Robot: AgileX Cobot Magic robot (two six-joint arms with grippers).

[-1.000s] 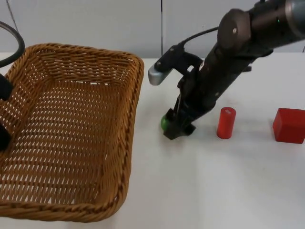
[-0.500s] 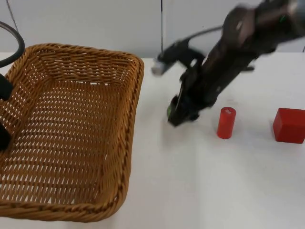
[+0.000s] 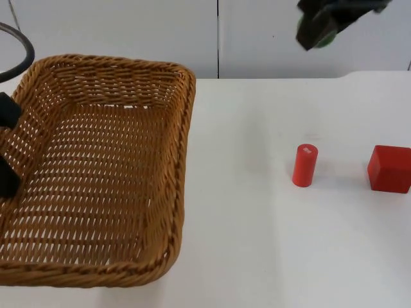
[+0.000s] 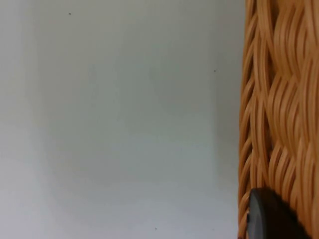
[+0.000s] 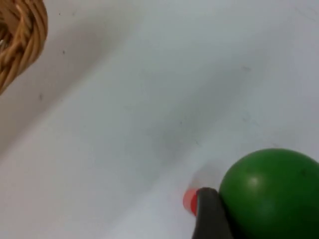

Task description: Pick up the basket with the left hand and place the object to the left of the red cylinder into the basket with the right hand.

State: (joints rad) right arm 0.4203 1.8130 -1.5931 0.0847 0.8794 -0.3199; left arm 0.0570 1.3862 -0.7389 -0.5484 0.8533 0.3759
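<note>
The woven wicker basket (image 3: 103,167) takes up the table's left side, and my left gripper (image 3: 6,147) is shut on its left rim. The basket rim (image 4: 279,99) appears in the left wrist view with a black fingertip (image 4: 269,219) against it. My right gripper (image 3: 319,29) is high above the table at the back right, shut on a green ball (image 3: 329,38). In the right wrist view the green ball (image 5: 271,191) sits beside a black fingertip (image 5: 212,216). The red cylinder (image 3: 304,165) stands upright on the table, well below and apart from that gripper.
A red cube (image 3: 390,169) sits to the right of the cylinder near the table's right edge. The grey partition wall (image 3: 128,32) closes off the back. A corner of the basket (image 5: 20,35) shows in the right wrist view, far from the ball.
My right gripper has risen from the table left of the cylinder, up and to the right, carrying the green ball. The basket has shifted slightly.
</note>
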